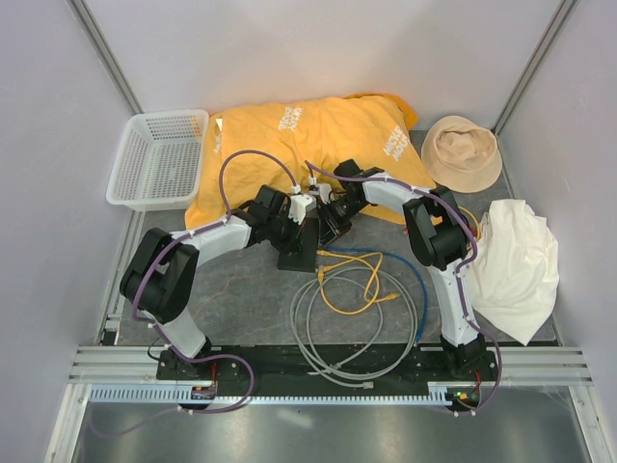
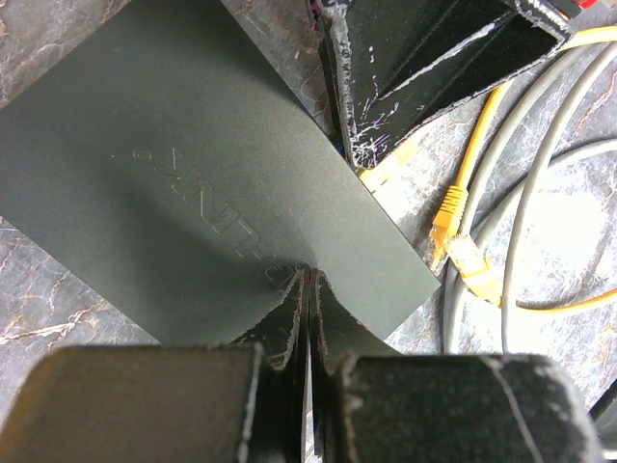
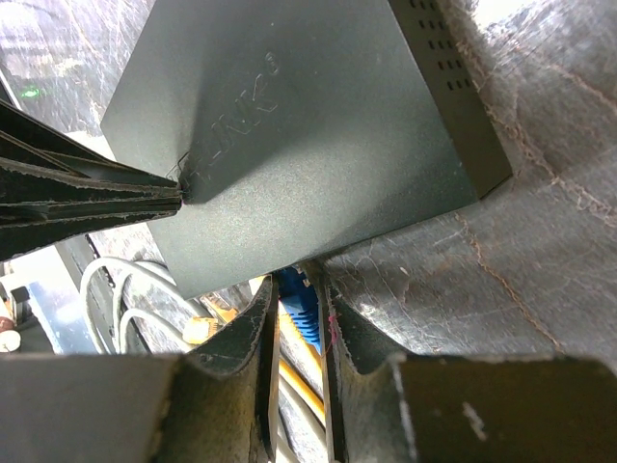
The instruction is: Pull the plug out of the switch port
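A black network switch (image 1: 297, 255) lies on the dark mat between the two arms; its top shows in the left wrist view (image 2: 193, 193) and the right wrist view (image 3: 308, 125). My left gripper (image 2: 308, 275) is shut, its tips pressed down on the switch's top, empty. My right gripper (image 3: 299, 289) is at the switch's port edge, its fingers closed on either side of a blue plug (image 3: 299, 313) that sits in the port. In the top view the left gripper (image 1: 292, 231) and right gripper (image 1: 333, 230) meet over the switch.
Loose yellow cables (image 1: 362, 282) with free plugs (image 2: 450, 217), a blue cable (image 1: 410, 275) and a grey cable coil (image 1: 357, 333) lie in front of the switch. A yellow cloth (image 1: 308, 140), white basket (image 1: 159, 159), beige hat (image 1: 461, 152) and white cloth (image 1: 516, 265) surround the area.
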